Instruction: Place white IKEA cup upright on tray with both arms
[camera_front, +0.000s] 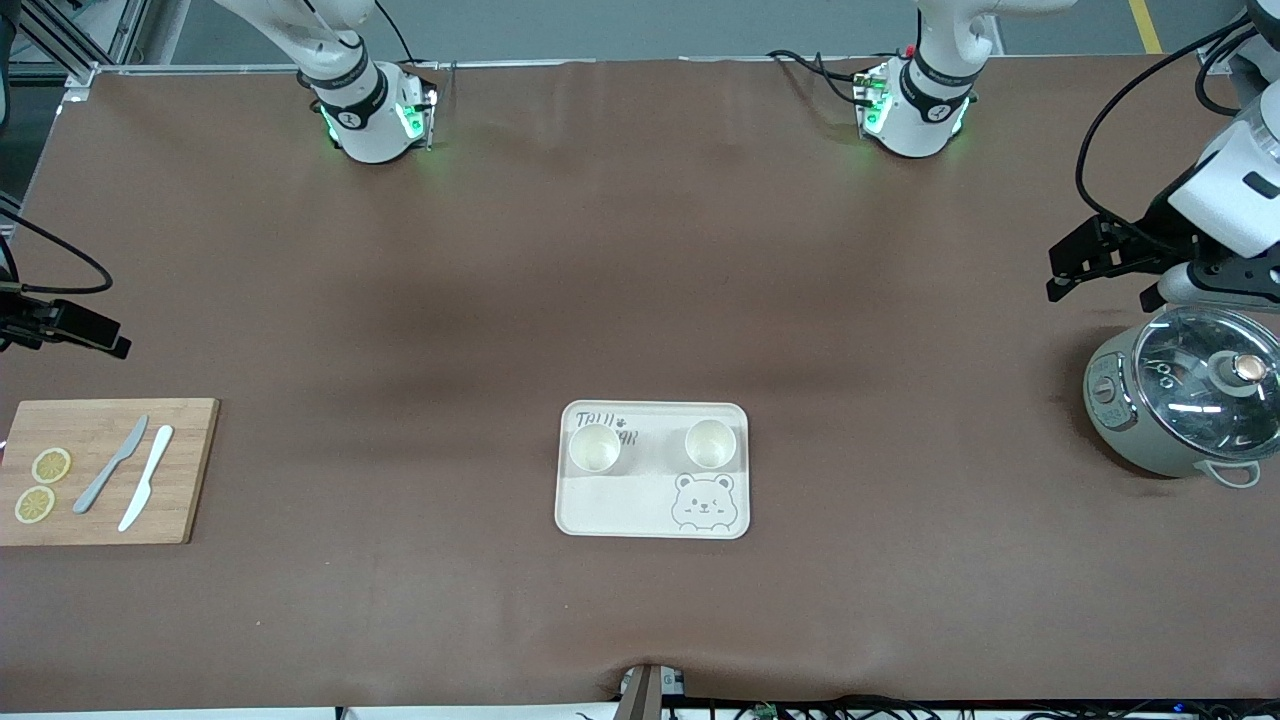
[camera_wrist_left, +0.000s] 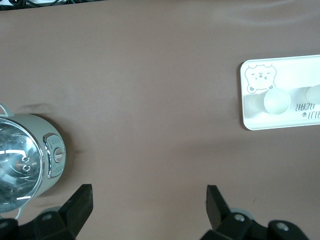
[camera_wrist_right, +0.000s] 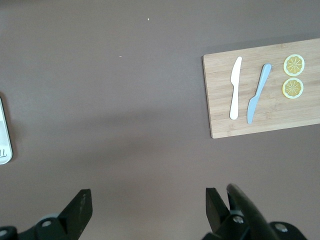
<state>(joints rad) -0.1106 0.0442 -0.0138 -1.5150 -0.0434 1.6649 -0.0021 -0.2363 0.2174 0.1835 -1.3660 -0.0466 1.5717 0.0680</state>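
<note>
The cream tray (camera_front: 620, 505) with a bear drawing lies in the middle of the table. Two white cups stand upright on it, mouths up: one (camera_front: 595, 447) toward the right arm's end, one (camera_front: 710, 444) toward the left arm's end. The left wrist view shows the tray (camera_wrist_left: 280, 122) and a cup (camera_wrist_left: 276, 101). My left gripper (camera_front: 1075, 265) is open and empty, over the table by the pot; it also shows in its wrist view (camera_wrist_left: 149, 200). My right gripper (camera_front: 100, 338) is open and empty over the table by the cutting board; it also shows in its wrist view (camera_wrist_right: 149, 202).
A grey pot with a glass lid (camera_front: 1180, 400) stands at the left arm's end. A wooden cutting board (camera_front: 180, 470) at the right arm's end holds a white knife (camera_front: 146, 477), a grey knife (camera_front: 110, 465) and two lemon slices (camera_front: 51, 465). The tray's edge (camera_wrist_right: 4, 140) shows in the right wrist view.
</note>
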